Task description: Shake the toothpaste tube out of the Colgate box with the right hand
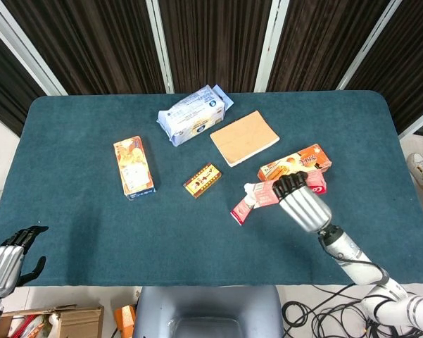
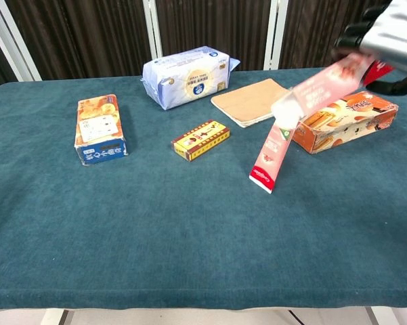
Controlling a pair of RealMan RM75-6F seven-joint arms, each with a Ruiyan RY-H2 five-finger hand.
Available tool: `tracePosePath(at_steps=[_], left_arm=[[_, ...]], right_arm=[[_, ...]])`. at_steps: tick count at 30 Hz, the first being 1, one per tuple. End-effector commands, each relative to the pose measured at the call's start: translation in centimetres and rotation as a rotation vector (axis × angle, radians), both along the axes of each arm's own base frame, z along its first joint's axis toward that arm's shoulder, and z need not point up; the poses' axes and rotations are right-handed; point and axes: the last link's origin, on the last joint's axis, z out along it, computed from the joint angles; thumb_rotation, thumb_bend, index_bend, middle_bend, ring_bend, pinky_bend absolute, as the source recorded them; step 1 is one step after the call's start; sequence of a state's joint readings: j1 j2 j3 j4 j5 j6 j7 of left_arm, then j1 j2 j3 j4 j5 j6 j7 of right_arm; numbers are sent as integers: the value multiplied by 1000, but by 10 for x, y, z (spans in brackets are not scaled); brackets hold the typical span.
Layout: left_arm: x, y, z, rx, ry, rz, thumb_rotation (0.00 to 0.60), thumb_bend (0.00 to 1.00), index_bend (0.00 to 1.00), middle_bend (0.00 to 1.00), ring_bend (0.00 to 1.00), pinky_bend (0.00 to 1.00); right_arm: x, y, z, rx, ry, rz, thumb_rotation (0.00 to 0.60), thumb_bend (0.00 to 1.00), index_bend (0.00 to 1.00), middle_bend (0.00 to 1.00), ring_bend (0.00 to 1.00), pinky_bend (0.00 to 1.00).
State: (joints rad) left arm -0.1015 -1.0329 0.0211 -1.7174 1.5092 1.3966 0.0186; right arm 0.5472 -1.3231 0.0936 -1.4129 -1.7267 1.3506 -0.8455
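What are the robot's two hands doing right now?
Left hand: holds nothing, fingers apart, over the table's front left corner.
Right hand: grips the Colgate box.

right hand [image 1: 304, 204]: raised, fingers gripping | left hand [image 1: 5, 263]: low, fingers apart
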Motion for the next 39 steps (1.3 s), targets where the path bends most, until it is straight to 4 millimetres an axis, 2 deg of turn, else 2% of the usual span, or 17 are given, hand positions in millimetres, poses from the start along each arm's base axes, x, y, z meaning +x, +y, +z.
tracePosePath(at_steps=[1, 6, 10, 13, 17, 23, 29, 34, 37, 39], left_arm=[[0, 0, -1, -3, 2, 1, 600, 420, 237, 234, 219, 397], [0, 1, -1, -9, 2, 2, 600, 420, 237, 234, 220, 398], [0, 1, -1, -9, 1, 3, 600, 420, 237, 234, 220, 399], [0, 1, -1, -10, 0, 2, 600, 420, 238, 234, 221, 399], [0, 1, -2, -14, 2, 1, 600, 420, 237, 234, 221, 399], [0, 2, -2, -14, 0, 2, 600, 421, 238, 236, 226, 401], [0, 3, -2, -19, -7, 3, 600, 421, 238, 238, 228, 402], [1, 5, -4, -26, -7, -7, 600, 421, 238, 238, 228, 402], [1, 7, -5, -30, -9, -9, 600, 422, 237, 238, 229, 402], [0, 8, -5, -32, -10, -9, 600, 421, 238, 239, 229, 403]], right_arm=[[4, 5, 22, -3, -201, -163, 600, 208, 383, 443, 429, 515], [6, 22, 12, 192, -373, -260, 600, 207, 377, 444, 430, 519], [3, 42, -2, 426, -464, -354, 600, 207, 379, 444, 430, 526], [-5, 52, -16, 565, -458, -410, 600, 207, 380, 444, 430, 528], [-21, 56, -40, 668, -394, -457, 600, 207, 380, 444, 430, 530], [-39, 51, -67, 712, -370, -494, 600, 207, 377, 443, 424, 530], [-46, 42, -76, 666, -414, -488, 600, 207, 374, 443, 402, 530], [-53, 42, -81, 670, -421, -503, 600, 207, 365, 431, 373, 530], [-57, 42, -81, 676, -418, -508, 600, 207, 293, 338, 258, 490], [-58, 42, -79, 675, -421, -506, 600, 193, 196, 235, 144, 367]])
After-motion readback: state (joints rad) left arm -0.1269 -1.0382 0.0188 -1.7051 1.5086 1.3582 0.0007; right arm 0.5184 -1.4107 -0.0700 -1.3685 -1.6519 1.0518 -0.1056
